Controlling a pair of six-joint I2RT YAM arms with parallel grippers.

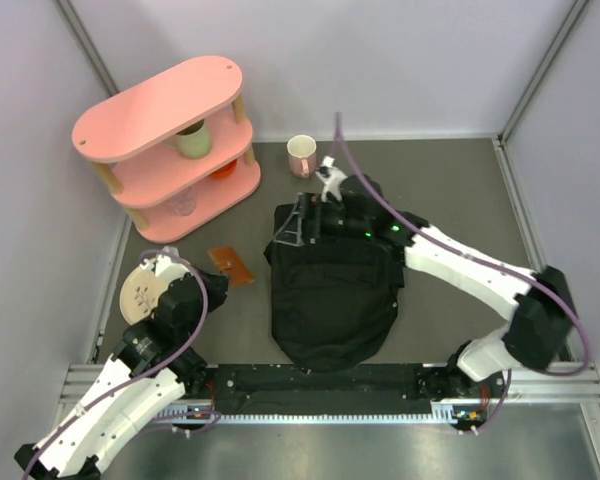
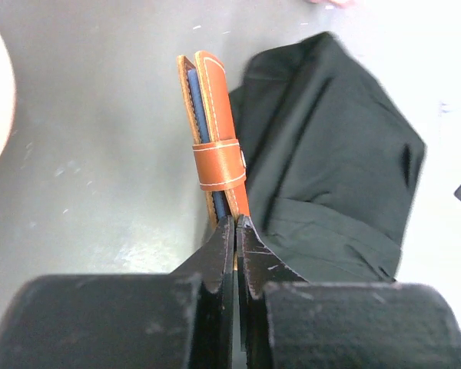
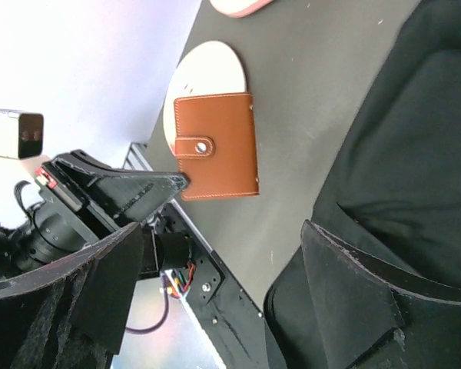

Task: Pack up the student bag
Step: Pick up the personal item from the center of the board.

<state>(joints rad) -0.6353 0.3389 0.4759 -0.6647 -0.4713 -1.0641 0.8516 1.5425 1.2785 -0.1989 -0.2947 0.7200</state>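
Observation:
The student bag (image 1: 330, 300) is a large black backpack lying flat in the middle of the table; it also shows as the bag (image 2: 330, 154) and the bag (image 3: 415, 154) in the wrist views. Left of it is a brown leather wallet (image 1: 233, 267) with a snap strap. My left gripper (image 1: 210, 268) is shut on the near edge of the wallet (image 2: 215, 131), which stands on edge between the fingertips (image 2: 224, 238). My right gripper (image 3: 230, 292) hangs open over the bag's top left corner with nothing between its fingers (image 3: 353, 300); it looks toward the wallet (image 3: 219, 146).
A pink three-tier shelf (image 1: 165, 105) stands at the back left, holding a green mug (image 1: 193, 140) and small items below. A pink-and-white mug (image 1: 301, 155) sits behind the bag. A round cream disc (image 1: 145, 285) lies by the left arm.

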